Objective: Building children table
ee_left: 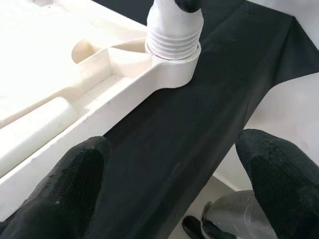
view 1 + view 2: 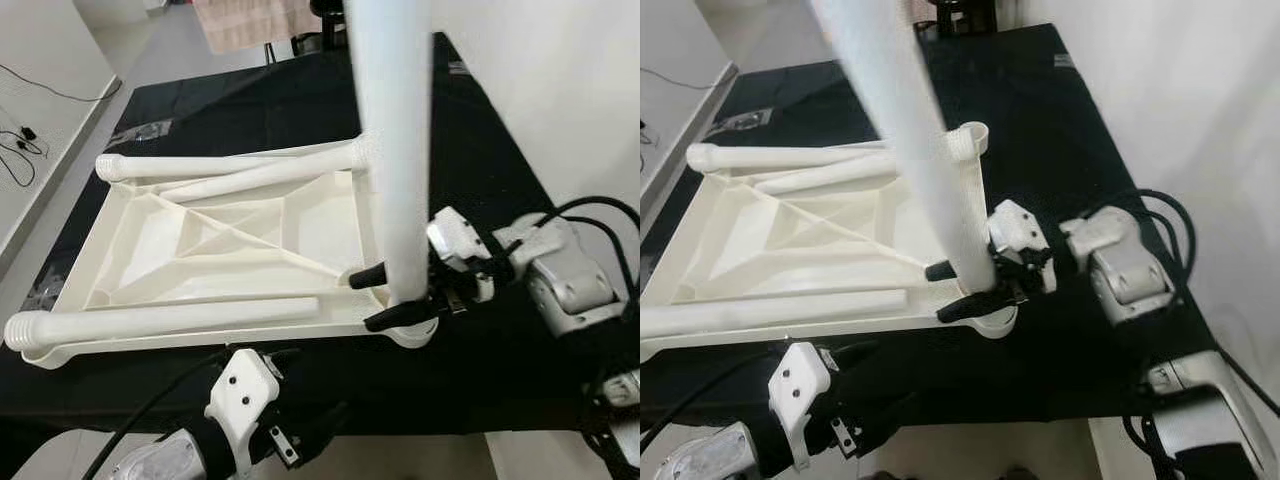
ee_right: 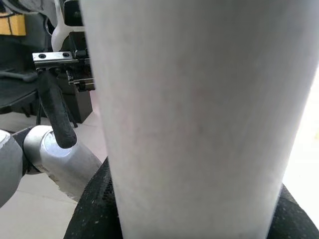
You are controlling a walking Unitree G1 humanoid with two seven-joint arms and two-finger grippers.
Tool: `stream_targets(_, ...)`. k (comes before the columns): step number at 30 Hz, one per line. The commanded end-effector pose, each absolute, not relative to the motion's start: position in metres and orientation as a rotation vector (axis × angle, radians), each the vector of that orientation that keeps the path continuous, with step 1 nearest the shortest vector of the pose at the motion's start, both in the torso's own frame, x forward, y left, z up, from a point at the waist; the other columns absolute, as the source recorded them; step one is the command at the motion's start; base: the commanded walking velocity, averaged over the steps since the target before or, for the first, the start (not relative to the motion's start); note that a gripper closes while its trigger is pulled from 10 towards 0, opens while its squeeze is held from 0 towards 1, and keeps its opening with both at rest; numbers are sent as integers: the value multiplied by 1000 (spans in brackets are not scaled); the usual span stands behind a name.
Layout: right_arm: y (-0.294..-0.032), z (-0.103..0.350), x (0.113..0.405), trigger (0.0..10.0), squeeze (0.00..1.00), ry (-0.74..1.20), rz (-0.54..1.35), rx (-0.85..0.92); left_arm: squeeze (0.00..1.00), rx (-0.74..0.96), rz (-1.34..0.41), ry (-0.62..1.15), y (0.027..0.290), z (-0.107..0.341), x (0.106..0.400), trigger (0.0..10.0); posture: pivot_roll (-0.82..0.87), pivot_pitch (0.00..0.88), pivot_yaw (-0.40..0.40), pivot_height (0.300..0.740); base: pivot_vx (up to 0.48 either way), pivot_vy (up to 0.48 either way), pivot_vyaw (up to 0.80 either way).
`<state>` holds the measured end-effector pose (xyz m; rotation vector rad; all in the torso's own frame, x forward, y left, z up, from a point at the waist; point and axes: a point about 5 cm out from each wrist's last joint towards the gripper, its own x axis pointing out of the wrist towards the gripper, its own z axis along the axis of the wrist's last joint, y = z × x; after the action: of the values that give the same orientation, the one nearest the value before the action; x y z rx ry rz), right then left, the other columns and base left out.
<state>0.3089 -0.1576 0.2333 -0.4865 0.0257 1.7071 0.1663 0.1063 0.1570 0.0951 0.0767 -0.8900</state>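
A white plastic tabletop [image 2: 230,240] lies upside down on the black-covered table [image 2: 470,150]. One white leg [image 2: 395,120] stands upright in the near right corner socket [image 1: 172,69], its threaded end [image 1: 174,40] at the socket's rim. My right gripper [image 2: 395,298] is shut on this leg just above the socket. Three more legs lie on the tabletop: one along the near edge [image 2: 160,322] and two at the far side [image 2: 200,165]. My left gripper [image 1: 169,194] hangs open at the table's front edge, pointing at the socket and holding nothing.
The far right corner socket [image 2: 365,150] holds no leg. A white wall runs along the table's right side. Grey floor lies to the left, with thin black cables [image 2: 20,140] against the white wall beyond it. Beige cloth [image 2: 250,20] hangs beyond the table's far end.
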Motion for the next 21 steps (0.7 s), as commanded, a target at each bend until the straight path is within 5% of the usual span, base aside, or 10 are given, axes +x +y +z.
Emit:
stream_targets(1,-151,226,311,10000,0,38,1732,-442,0,105,-884,110,110,153,165,10000,20,207,129,740,0,0,0)
stream_targets(16,-161,215,330,10000,0,-66,1245,-304,0,94,-888,112,108,152,165,10000,-2,198,116,740,0,0,0)
stream_targets(21,-160,186,320,10000,0,30,1067,-279,0,92,-887,113,108,151,163,10000,-10,194,107,740,0,0,0)
